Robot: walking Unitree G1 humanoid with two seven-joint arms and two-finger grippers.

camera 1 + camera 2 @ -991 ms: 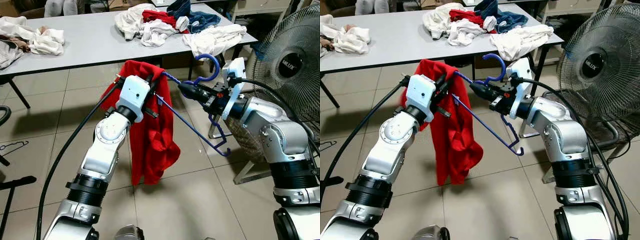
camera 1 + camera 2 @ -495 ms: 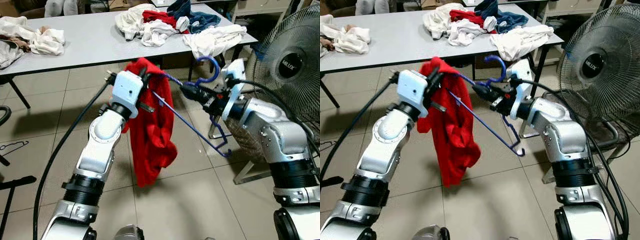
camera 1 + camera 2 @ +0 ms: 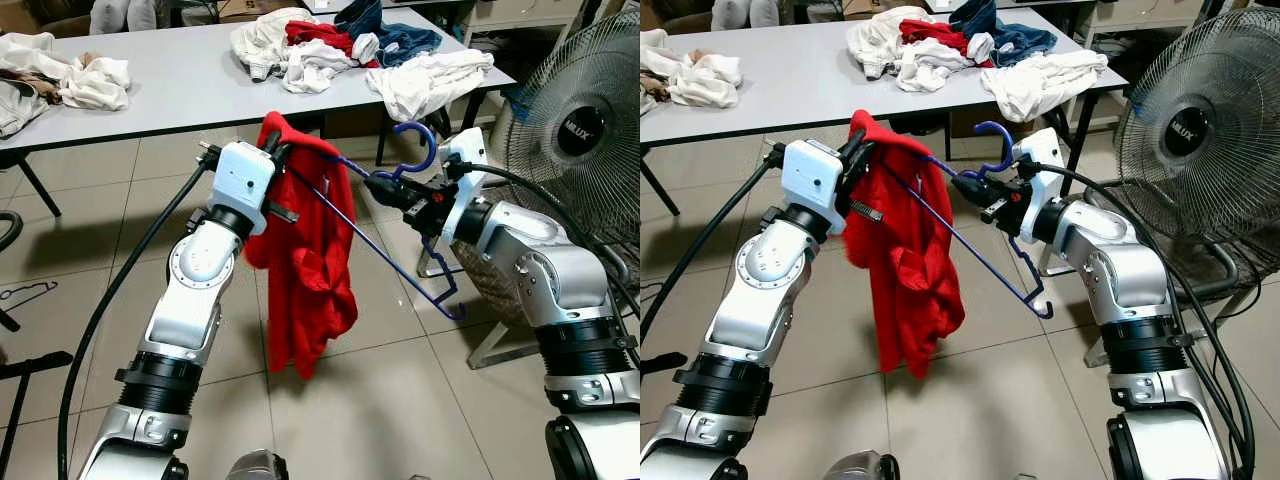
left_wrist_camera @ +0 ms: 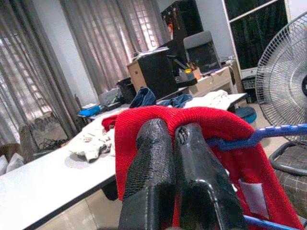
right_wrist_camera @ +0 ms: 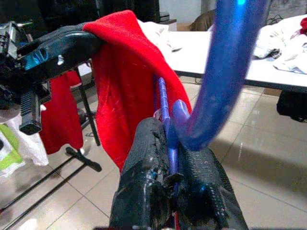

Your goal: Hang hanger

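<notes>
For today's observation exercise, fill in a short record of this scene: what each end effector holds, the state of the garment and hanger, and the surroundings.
left end effector: shut on the red garment, held up at its top
right end effector: shut on the blue hanger, just below its hook
hanger: one arm inside the garment, the other arm bare
garment: hanging down, mostly off the hanger
table: behind, with piles of clothes
fan: on the robot's right

Two silver arms of rounded, jointed shells, each ending in a white wrist box — the left gripper (image 3: pixel 277 152) and right gripper (image 3: pixel 372 184) have long black textured fingers. Black ribbed collars ring the forearms. A thick black cable loops off each wrist. Small screws dot the joint housings.
</notes>
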